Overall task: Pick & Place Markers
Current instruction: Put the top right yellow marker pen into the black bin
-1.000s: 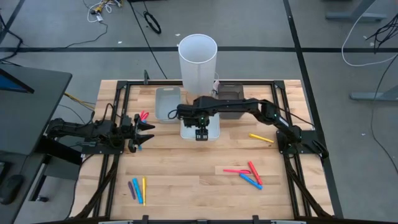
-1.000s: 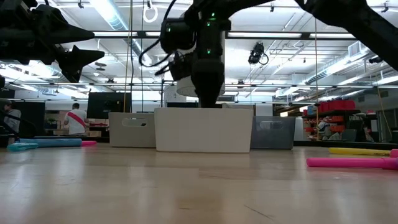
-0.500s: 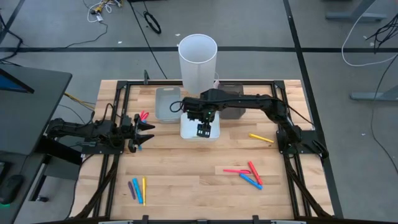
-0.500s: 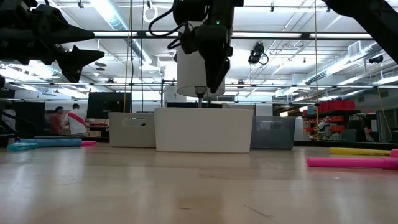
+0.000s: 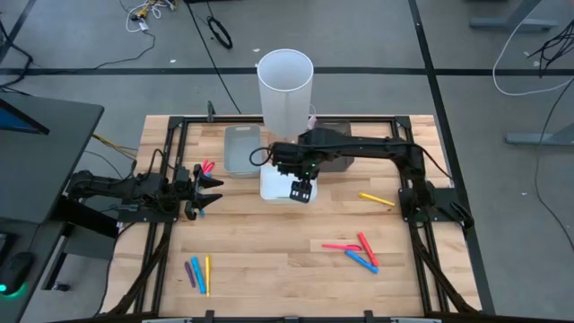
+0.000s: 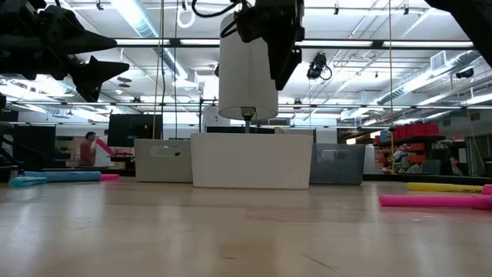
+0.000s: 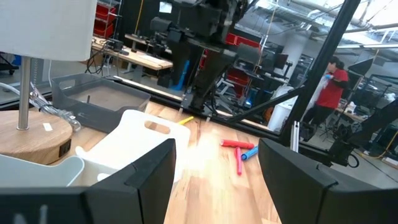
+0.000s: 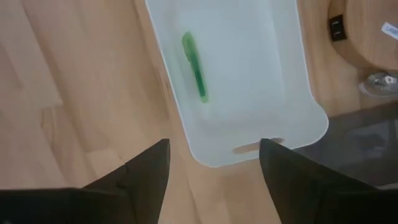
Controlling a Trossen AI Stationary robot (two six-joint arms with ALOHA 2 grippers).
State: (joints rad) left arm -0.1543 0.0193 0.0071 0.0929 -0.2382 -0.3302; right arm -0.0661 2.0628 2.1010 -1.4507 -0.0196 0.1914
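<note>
my right hand hangs over the white tray, fingers apart and empty (one green marker lies inside). my left hand waits, fingers apart.

I count three trays: a light grey one, a white one and a dark one. One green marker lies in the white tray. On the table: two markers at my left, three near the front, four at right, one yellow. One tall white cylinder.
</note>
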